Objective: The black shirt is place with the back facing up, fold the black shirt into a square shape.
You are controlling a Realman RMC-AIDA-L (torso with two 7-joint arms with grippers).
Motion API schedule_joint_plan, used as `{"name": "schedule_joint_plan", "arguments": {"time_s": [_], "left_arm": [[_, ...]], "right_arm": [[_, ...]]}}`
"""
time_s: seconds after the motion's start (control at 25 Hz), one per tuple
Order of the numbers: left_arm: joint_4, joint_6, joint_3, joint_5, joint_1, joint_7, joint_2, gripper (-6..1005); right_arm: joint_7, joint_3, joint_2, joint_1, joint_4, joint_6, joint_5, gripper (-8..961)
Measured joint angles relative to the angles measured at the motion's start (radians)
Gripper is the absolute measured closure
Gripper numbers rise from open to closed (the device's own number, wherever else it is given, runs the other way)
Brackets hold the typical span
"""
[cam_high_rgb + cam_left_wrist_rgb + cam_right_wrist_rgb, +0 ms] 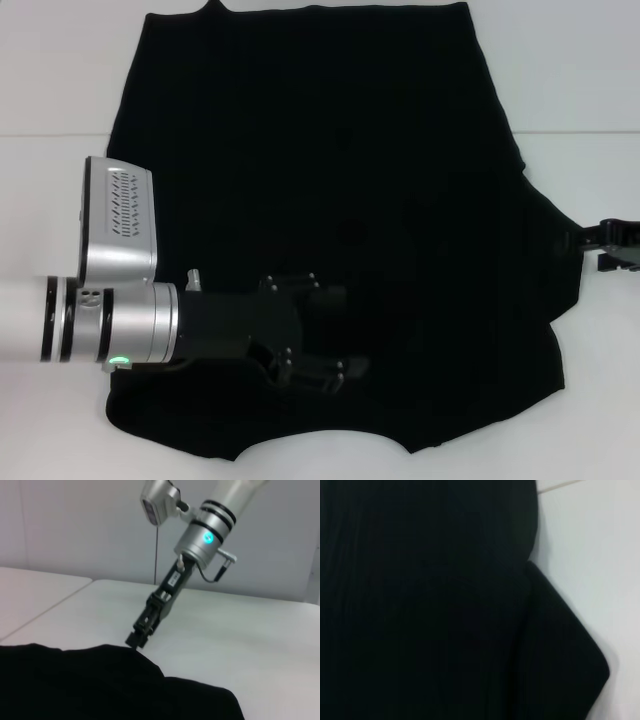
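White tabletop (60,80) stretches under everything, with a pale wall behind it in the left wrist view. On it the black shirt (340,200) lies spread flat, reaching from the far edge to the near edge. The left gripper (345,330) hovers over the shirt's near part with its fingers spread apart, cloth all around it. The right gripper (592,243) meets the shirt's right sleeve edge, cloth just to its left; whether its fingers pinch the cloth I cannot tell.
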Motion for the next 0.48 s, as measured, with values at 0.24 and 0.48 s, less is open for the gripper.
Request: {"name": "schedule_joint_plan", "arguments": {"time_s": [0.24,0.48], "left_arm": [[0.0,0.002,-0.009,-0.015,-0.001,-0.002,0.0,99],[0.003,0.0,-0.011,-0.02,0.005,-0.013,0.001,99]], "right_arm": [[0.001,-0.007,0.018,-0.001,-0.001,0.013,0.0,129],[0.001,-0.016,0.036,-0.011,0.0,0.05,0.0,309]]}}
